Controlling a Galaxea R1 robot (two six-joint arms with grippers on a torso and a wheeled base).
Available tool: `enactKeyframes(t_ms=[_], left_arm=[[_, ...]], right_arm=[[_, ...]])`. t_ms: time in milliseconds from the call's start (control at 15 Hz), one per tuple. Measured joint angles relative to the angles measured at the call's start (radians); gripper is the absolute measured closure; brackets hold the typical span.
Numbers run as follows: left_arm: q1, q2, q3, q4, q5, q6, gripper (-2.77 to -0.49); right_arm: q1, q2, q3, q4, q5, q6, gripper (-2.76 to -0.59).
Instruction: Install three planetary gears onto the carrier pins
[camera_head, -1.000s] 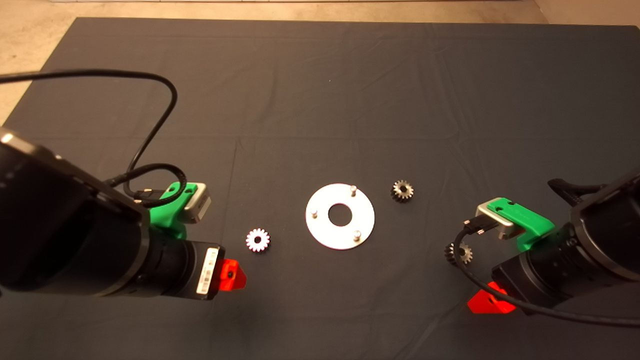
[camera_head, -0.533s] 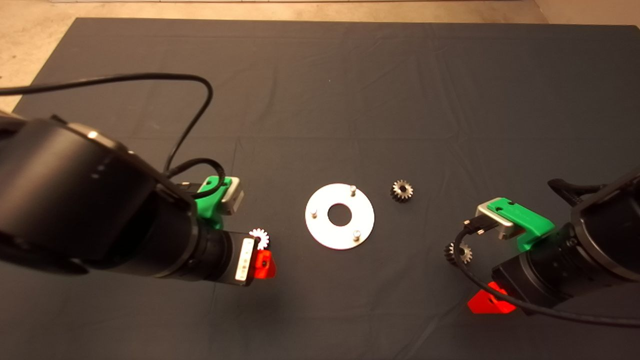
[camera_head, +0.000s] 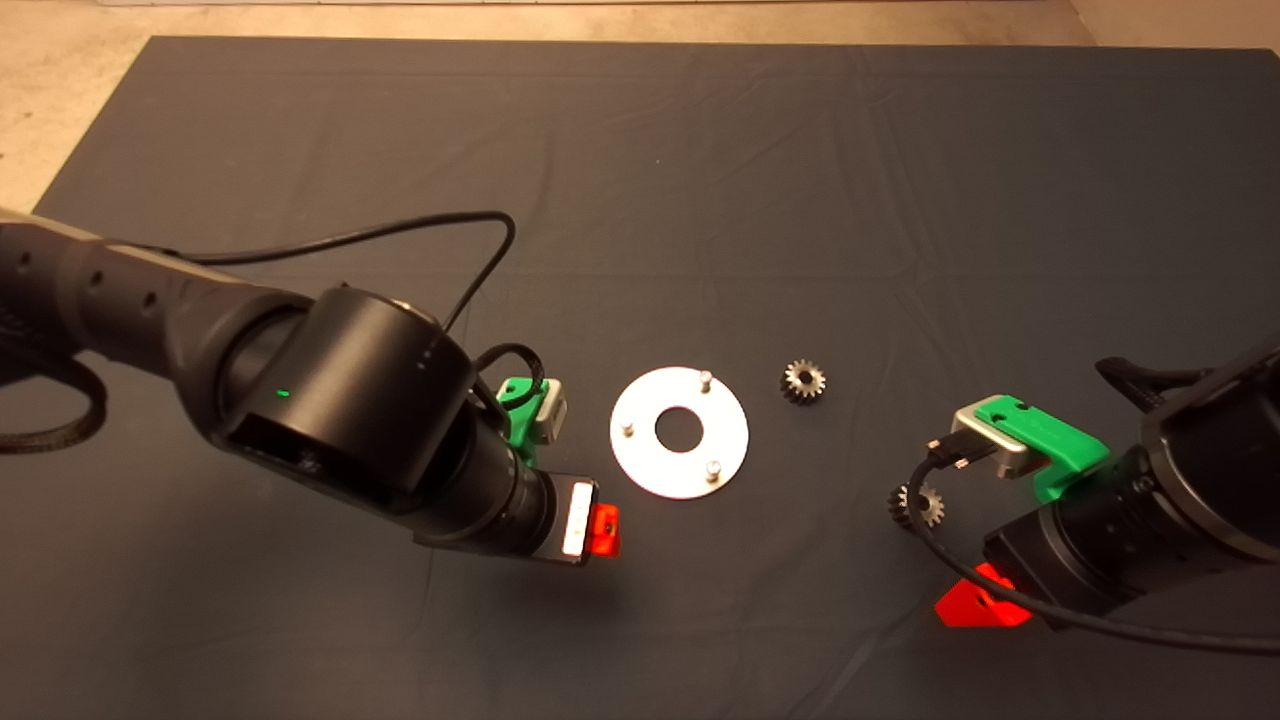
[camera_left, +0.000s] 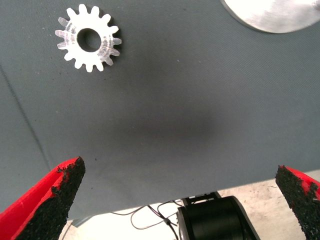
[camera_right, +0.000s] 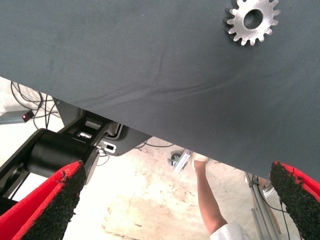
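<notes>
— At eight o'clock of the disc (camera_head: 650, 470), close to its rim: left end effector (camera_head: 603, 530), hovering over the worktop (camera_head: 640, 150), red fingers (camera_left: 55, 195) spread wide, nothing between them.

— And the gear to fetch?

— Pale planetary gear (camera_left: 89, 38), flat on the worktop, bore up, ahead of the fingertips and off the centreline of the gap. Hidden under the arm from overhead.

— Best approach, then?

— Probably: centre the gap over the bore first, then descend straight. Close across the toothed rim, not across the faces. Grip high enough to leave the underside of the bore clear for a pin.

— Which pin?

— Three carrier pins (camera_head: 628, 428), all bare; nine o'clock pin nearest, so likely that one. Keep the gear level, line bore over stud from directly above, lower gently, release only once seated flat on the disc.

— Risks?

— Nudging the gear sideways with one pad. Tilting it in the grip. Knocking the disc, so close by.

— Other gears?

— Dark gear (camera_head: 803, 381) at two o'clock of the disc, just beside its rim. Third gear (camera_head: 920, 505) at four o'clock, farther out, partly behind a cable.

— Right side?

— Right end effector (camera_head: 975, 600) parked at four o'clock, near the worktop's edge, fingers wide apart and empty.
</notes>
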Motion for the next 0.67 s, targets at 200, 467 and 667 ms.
enactKeyframes(t_ms=[200,467,667], left_arm=[[0.029,0.009,-0.039,0.018,0.001,0.026,-2.77],[0.065,0.016,-0.098,0.023,0.001,0.057,-2.77],[0.081,0.016,-0.138,0.026,0.000,0.077,-2.77]], right_arm=[[0.000,0.002,0.000,0.000,0.000,0.000,-2.75],[0.000,0.002,0.000,0.000,0.000,0.000,-2.75],[0.000,0.002,0.000,0.000,0.000,0.000,-2.75]])
